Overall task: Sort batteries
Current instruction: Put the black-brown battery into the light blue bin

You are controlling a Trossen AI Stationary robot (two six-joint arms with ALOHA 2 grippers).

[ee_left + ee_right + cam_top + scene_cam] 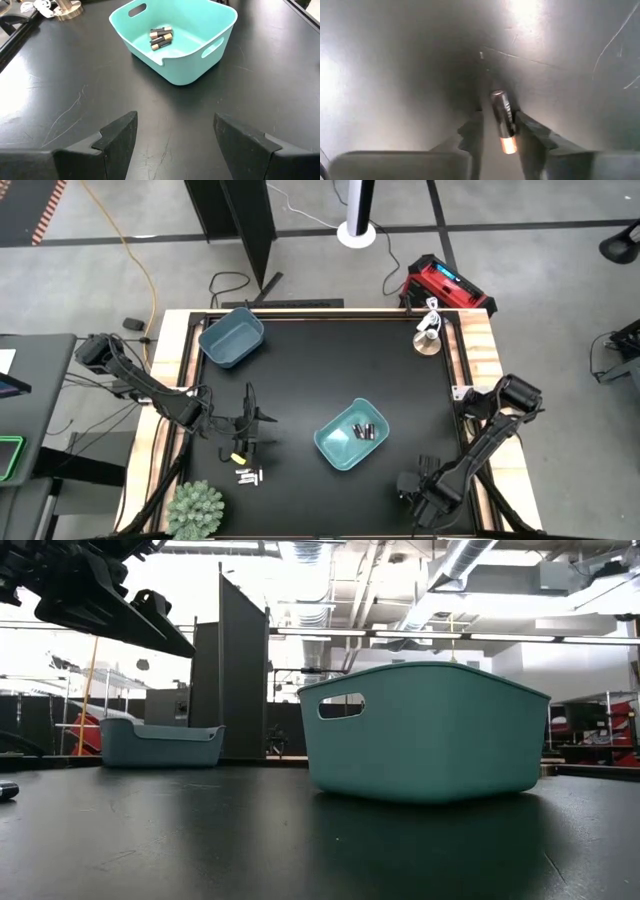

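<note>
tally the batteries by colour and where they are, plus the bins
dark batteries in the teal bin: 3
pale batteries loose on the table: about 3, too small to be sure
battery at the right gripper: 1
bins, counting the blue bin: 2
total: about 7 batteries, 2 bins

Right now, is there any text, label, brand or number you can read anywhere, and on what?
No text can be read in any view.
Dark batteries in the teal bin: banded labels, print too small to read.
Battery between the right gripper fingers: no legible marking.
Red case beyond the table: markings too small.
</note>
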